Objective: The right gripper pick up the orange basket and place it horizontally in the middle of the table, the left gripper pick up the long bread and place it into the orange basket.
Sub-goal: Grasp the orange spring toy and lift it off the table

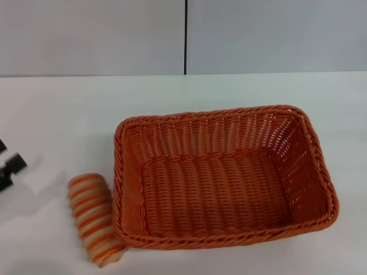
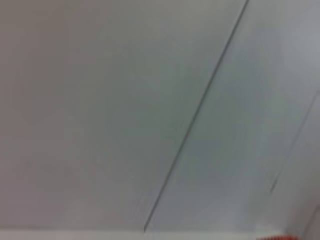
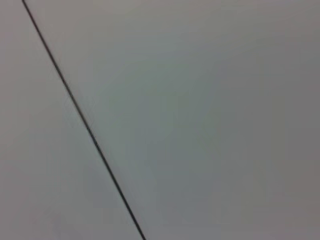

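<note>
The orange basket (image 1: 223,177) lies lengthwise across the middle of the white table (image 1: 57,109) in the head view, open side up and with nothing in it. The long bread (image 1: 94,217), striped orange and cream, lies on the table right beside the basket's left end, near the front edge. My left gripper (image 1: 8,169) shows only as a dark tip at the far left edge, a little left of and behind the bread, holding nothing. A small orange patch (image 2: 274,235) shows in the left wrist view. The right gripper is out of view.
A grey wall (image 1: 92,34) with a dark vertical seam (image 1: 185,34) runs behind the table. Both wrist views show mostly this wall and its seam. Bare tabletop lies behind the basket and to its right.
</note>
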Controlling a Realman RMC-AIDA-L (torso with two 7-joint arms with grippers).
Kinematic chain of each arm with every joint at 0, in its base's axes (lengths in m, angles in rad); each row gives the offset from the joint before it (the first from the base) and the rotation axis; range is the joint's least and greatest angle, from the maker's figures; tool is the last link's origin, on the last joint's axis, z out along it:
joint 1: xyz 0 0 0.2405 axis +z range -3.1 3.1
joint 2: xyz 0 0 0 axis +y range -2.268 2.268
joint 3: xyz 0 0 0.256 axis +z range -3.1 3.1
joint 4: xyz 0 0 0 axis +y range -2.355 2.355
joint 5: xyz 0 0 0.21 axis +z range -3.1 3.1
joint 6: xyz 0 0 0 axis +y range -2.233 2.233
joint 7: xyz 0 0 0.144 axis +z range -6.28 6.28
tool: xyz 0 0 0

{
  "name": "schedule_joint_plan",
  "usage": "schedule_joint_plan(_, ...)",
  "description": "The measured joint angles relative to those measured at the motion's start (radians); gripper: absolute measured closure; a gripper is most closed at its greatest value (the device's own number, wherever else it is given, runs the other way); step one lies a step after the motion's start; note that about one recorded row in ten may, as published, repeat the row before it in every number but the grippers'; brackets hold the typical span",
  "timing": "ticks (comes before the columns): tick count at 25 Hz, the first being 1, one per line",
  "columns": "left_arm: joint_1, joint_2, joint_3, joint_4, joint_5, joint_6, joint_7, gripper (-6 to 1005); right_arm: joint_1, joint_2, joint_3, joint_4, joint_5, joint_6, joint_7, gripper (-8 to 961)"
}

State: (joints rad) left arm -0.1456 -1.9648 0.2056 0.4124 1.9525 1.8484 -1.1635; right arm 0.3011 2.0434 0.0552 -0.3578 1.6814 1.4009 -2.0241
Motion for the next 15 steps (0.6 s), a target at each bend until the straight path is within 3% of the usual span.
schedule_joint_plan(4, 0.011, -0.012, 0.058, 0.012, 0.029, -0.057, 0.009, 187, 0.024, -0.002, 0.02, 0.019, 0.003, -0.027, -0.002, 235)
schedule_joint_plan(15, -0.005, -0.036, 0.068, 0.012, 0.103, -0.146, 0.009, 187, 0.044, -0.001, 0.021, 0.02, 0.003, -0.04, -0.003, 236)
